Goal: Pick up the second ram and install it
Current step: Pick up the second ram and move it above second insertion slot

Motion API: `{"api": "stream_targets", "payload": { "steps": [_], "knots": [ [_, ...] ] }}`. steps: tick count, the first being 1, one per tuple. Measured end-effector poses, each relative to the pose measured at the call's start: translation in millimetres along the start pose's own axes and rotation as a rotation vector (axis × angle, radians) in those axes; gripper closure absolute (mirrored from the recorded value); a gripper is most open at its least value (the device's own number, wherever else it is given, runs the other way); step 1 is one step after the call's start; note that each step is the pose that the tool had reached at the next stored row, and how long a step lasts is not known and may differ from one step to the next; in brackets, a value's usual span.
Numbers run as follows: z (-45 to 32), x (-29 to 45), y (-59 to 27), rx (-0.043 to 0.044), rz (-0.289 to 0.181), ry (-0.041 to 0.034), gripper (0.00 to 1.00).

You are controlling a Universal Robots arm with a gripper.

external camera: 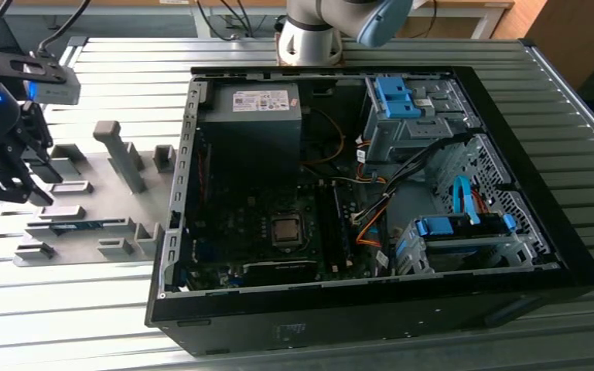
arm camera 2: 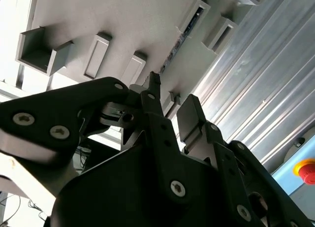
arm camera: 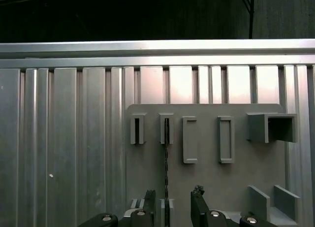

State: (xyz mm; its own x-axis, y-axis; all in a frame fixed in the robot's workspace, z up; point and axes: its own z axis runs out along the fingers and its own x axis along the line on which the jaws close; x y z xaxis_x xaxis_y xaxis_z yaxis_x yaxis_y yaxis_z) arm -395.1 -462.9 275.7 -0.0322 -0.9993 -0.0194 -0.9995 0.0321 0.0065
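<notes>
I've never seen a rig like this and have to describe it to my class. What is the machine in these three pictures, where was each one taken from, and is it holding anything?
The machine is a robot arm mounted on a ribbed metal table. The exterior view comes from a camera off the arm. It shows an open desktop computer case lying on the table. On the exterior view's left is a grey holder tray with slots and blocks, and the arm's hand hangs over that tray. The two wrist views come from cameras riding near the hand. In the first wrist view its two fingers stand apart. A thin RAM stick, seen edge-on, sits in the tray's slots and runs toward the gap between them. The hand is not gripping anything.
</notes>
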Motion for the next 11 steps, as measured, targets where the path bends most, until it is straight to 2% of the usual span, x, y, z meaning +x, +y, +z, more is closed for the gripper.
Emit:
{"api": "stream_targets", "payload": {
  "steps": [4,11],
  "knots": [
    [6.8,2.2,-0.1,0.0,0.0,0.0,0.58],
    [7.9,2.3,-0.2,0.0003,0.0,-0.0005,0.58]
  ]
}}
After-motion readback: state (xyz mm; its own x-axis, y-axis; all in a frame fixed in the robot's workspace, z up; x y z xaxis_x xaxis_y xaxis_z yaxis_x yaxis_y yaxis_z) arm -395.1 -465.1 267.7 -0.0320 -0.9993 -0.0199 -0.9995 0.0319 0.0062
